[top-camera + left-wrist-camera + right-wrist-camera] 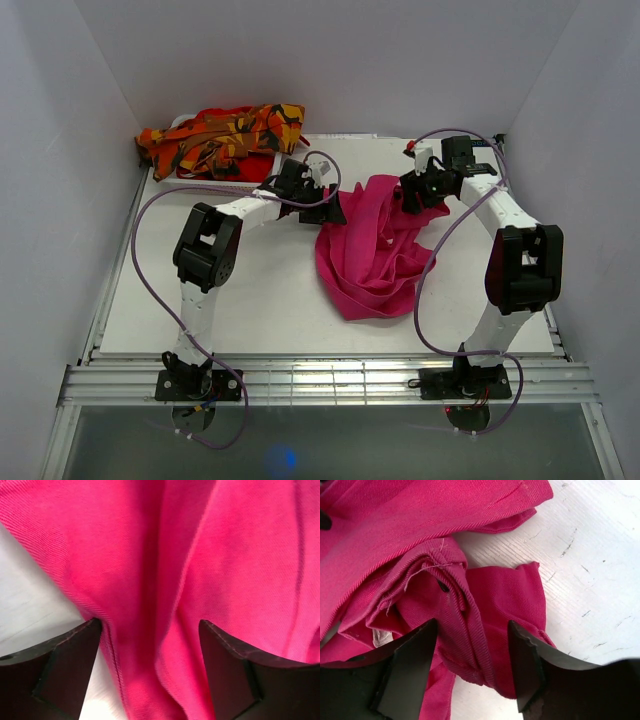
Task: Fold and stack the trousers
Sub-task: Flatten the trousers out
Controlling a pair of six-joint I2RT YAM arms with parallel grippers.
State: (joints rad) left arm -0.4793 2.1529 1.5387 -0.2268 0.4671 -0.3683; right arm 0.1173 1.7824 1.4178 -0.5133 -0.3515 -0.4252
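The magenta-pink trousers (375, 250) lie crumpled in the middle of the white table. My left gripper (333, 212) is open at their upper left edge, and a fold of pink cloth (165, 580) lies between its jaws (150, 645). My right gripper (412, 192) is open at their upper right corner, its jaws either side of a bunched seam of the pink cloth (470, 625). The orange camouflage trousers (220, 138) lie in a heap at the back left, away from both grippers.
The camouflage trousers rest on something red (245, 165) at the back left corner. White walls close in the table on three sides. Purple cables (150, 270) loop beside each arm. Bare table (230, 300) lies in front of the left arm.
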